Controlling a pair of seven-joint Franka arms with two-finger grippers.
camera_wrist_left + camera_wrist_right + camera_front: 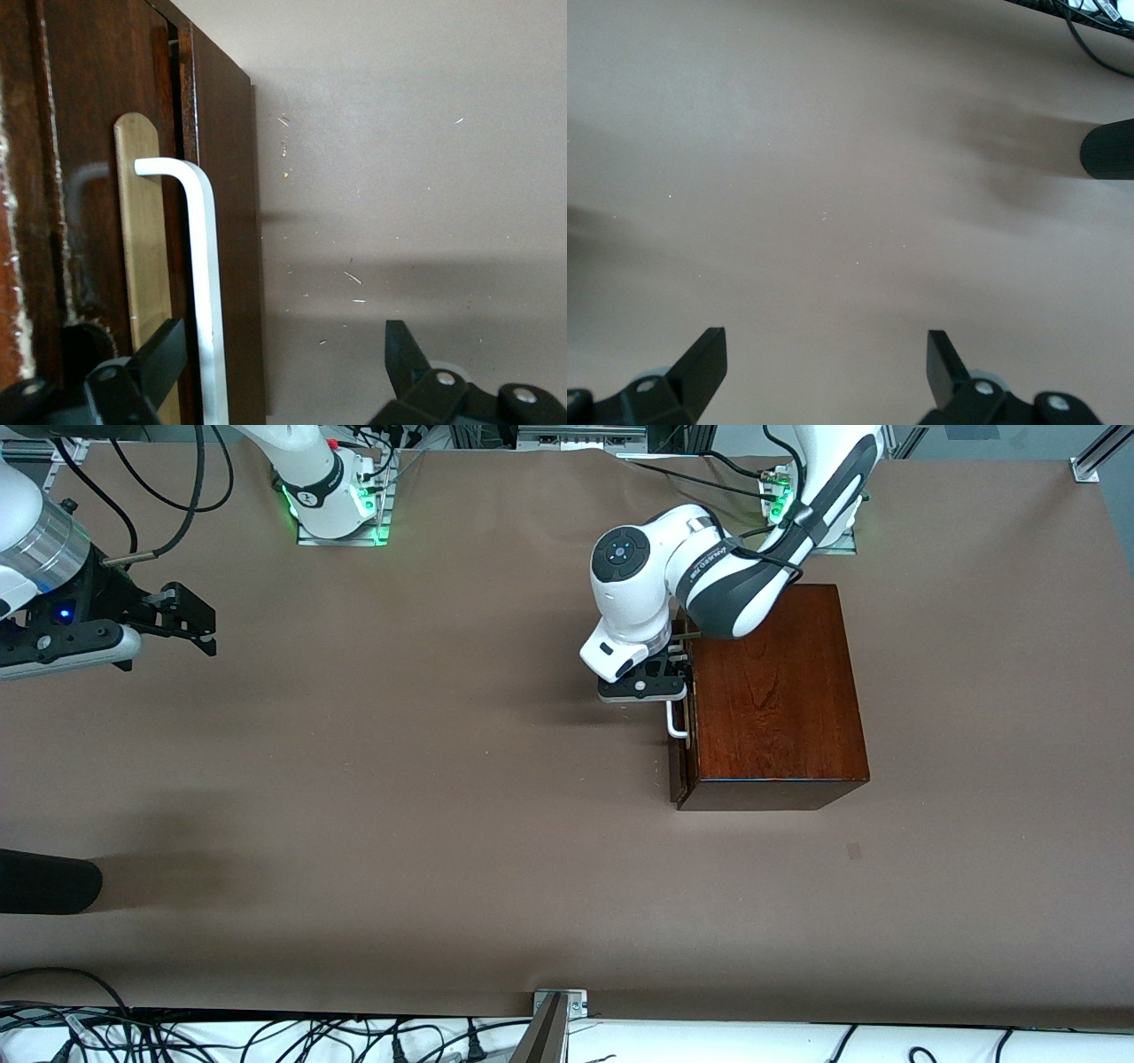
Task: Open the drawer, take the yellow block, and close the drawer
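Wooden box point(775, 700): dark reddish-brown, glossy, standing on the brown-covered table point(399, 797) toward the left arm's end, nearer the edge where the arm bases stand than the front camera's edge.

Drawer point(680, 735): set in the box face that looks toward the right arm's end of the table; front dark wood, pushed in or very nearly so, with only a thin dark seam at its edge in the left wrist view.

Handle point(205, 292): white U-shaped bar on a pale backing strip on the drawer front.

Yellow block: not visible in any view.

Left gripper point(673, 662): at the drawer front, fingers spread wide, one finger point(155, 363) between the bar and the drawer face, the other out over bare table. The bar lies between them, not clamped.

Right gripper point(182, 620): waiting over the table's edge at the right arm's end, well apart from the box; fingers point(700, 359) spread apart, holding nothing, bare table beneath.

Dark rounded object point(44, 881): at the same edge, nearer the front camera.
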